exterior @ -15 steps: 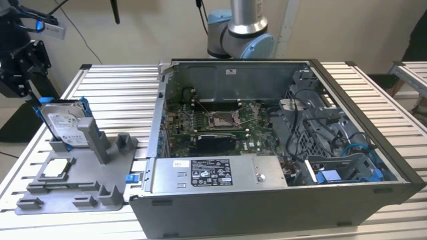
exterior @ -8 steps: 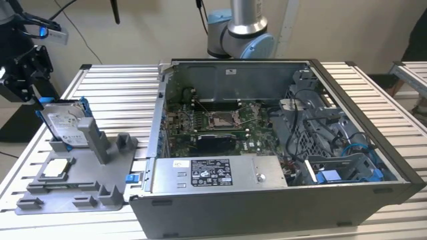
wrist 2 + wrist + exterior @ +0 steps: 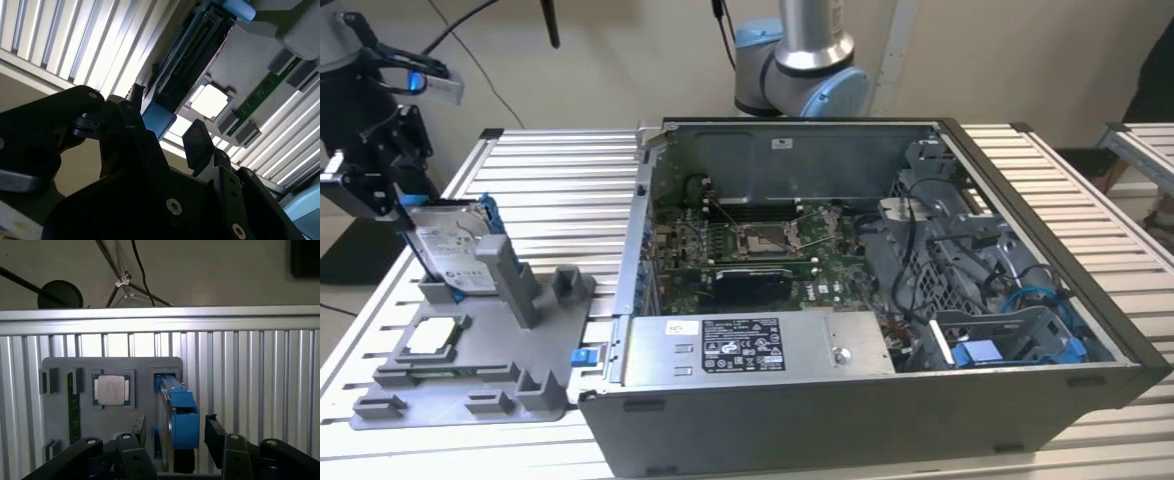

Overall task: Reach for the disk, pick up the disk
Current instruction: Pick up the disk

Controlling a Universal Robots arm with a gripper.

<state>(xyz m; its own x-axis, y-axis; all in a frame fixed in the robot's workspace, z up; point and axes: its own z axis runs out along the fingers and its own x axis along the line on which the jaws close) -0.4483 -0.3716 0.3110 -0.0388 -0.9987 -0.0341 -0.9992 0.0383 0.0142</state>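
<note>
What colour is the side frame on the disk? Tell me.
Bright blue; the frame on the disk shows best in the first wrist view.

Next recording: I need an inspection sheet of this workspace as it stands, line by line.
Surface: slatted metal table carrying a grey fixture tray and an open computer case.
Job's things: the disk stands upright in a tray slot, not lifted.
Clutter: pale square chip on the tray; long grey metal box inside the case.
Grippers: gripper open, one finger on either side of the disk's blue frame; contact cannot be told.
Cables: blue cables inside the case; black cable against the wall.
Surroundings: arm base behind the case; another slatted table at the exterior view's right.
</note>
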